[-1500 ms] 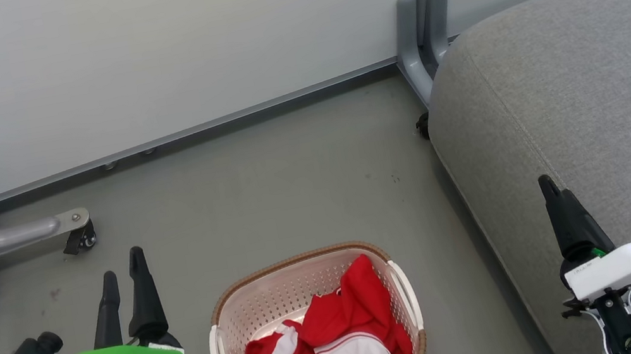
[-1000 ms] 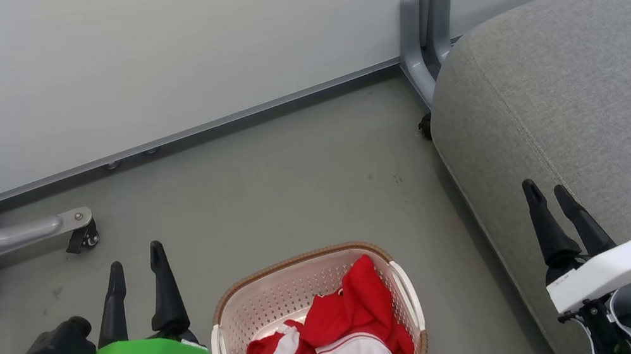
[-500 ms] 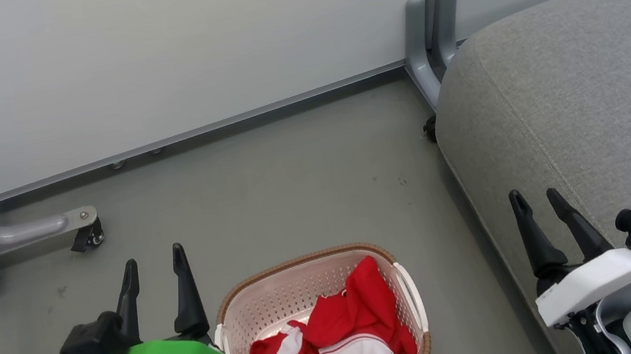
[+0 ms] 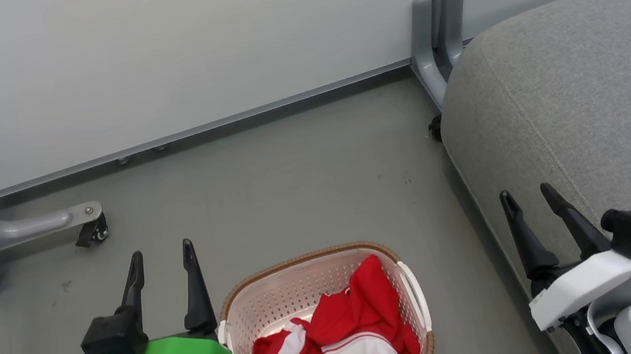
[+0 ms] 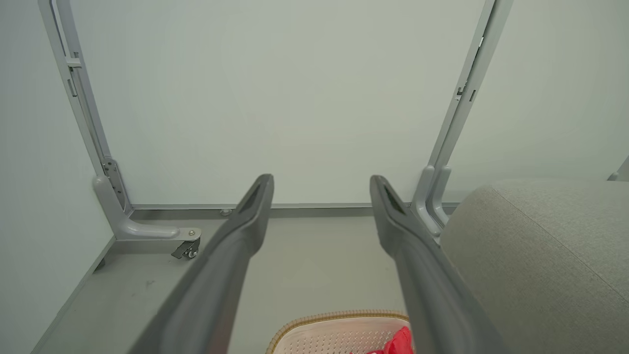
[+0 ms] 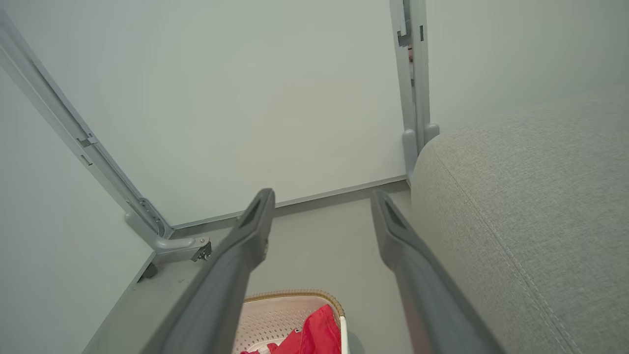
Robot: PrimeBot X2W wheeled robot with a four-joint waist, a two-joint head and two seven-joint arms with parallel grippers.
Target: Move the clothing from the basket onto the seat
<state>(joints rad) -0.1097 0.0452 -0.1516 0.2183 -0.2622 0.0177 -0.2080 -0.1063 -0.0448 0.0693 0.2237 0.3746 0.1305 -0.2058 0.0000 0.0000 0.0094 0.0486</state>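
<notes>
Task not yet begun: the clothing (image 4: 348, 332) lies heaped in the basket (image 4: 303, 259), and what shows of the seat (image 4: 596, 91) is bare.

The basket stands on the grey floor (image 4: 289, 175) at the bottom centre of the head view, the red and white fabric bunched toward its lower right; the seat fills the right side, near the basket but apart from it; the left gripper (image 4: 162, 250) hangs at lower left just beside the basket's rim, fingers spread and empty; the right gripper (image 4: 525, 190) at lower right, over the seat's edge, is likewise spread and holding nothing; every garment has yet to be lifted and carried across; a pale wall panel (image 4: 173, 53) runs along the top, a castered metal foot (image 4: 41, 221) sits at left and an upright post (image 4: 437, 22) at the seat's far corner; nothing appears to block the path between basket and seat.
</notes>
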